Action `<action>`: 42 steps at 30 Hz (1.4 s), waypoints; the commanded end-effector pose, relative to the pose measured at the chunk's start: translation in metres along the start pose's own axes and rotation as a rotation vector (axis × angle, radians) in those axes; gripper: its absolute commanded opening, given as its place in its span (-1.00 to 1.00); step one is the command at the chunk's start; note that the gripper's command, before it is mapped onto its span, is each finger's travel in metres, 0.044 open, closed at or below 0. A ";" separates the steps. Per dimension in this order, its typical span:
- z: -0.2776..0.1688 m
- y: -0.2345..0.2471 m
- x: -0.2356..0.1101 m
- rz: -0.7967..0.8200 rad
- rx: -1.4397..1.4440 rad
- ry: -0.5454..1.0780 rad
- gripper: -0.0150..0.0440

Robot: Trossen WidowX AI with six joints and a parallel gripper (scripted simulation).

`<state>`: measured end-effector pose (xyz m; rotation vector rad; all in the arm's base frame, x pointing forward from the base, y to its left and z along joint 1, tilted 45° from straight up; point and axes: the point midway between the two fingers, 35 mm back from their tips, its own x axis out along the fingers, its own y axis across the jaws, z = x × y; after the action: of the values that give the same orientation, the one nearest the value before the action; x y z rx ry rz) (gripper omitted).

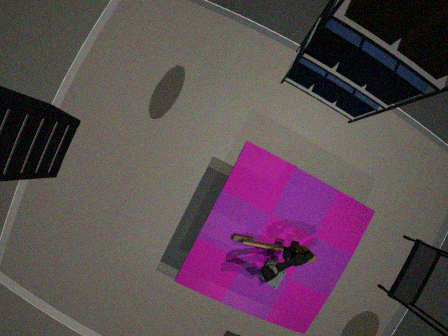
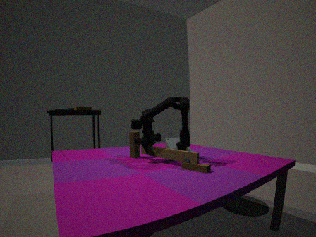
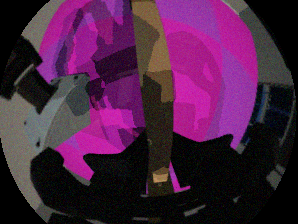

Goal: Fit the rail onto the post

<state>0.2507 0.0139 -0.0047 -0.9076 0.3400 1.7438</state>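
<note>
Your rail [image 2: 175, 154] lies about level: in the exterior view its far end sits low in the bracket on the footboard block [image 2: 196, 166], and the near end is lifted off the counter [image 2: 106, 183], close beside the post [image 2: 134, 144]. Its long axis runs from the block toward the post, so the move ahead turns on that line: the rail's end face has to travel along its own length into the post's face, with the two holes meeting the two pegs. You cannot make out the pegs or the holes in any view here; the arm and the dim light hide them, so whether the end face is touching the post or just short of it is not readable.

The gripper [image 2: 148, 146] has its jaws closed on the rail near that raised end, coming down from above. In the wrist view the rail [image 3: 152, 83] runs straight away from the jaws, up the middle of the picture, so the grip is square across its width.

Judging by the exterior view, the near end is about level with the far end.
</note>
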 end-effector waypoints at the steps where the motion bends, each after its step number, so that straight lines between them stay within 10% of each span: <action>1: -0.004 -0.002 -0.003 -0.008 -0.003 0.006 -0.49; 42: -0.014 -0.003 -0.004 -0.009 -0.004 0.007 -0.49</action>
<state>0.2566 0.0068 -0.0102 -0.9059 0.3385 1.7453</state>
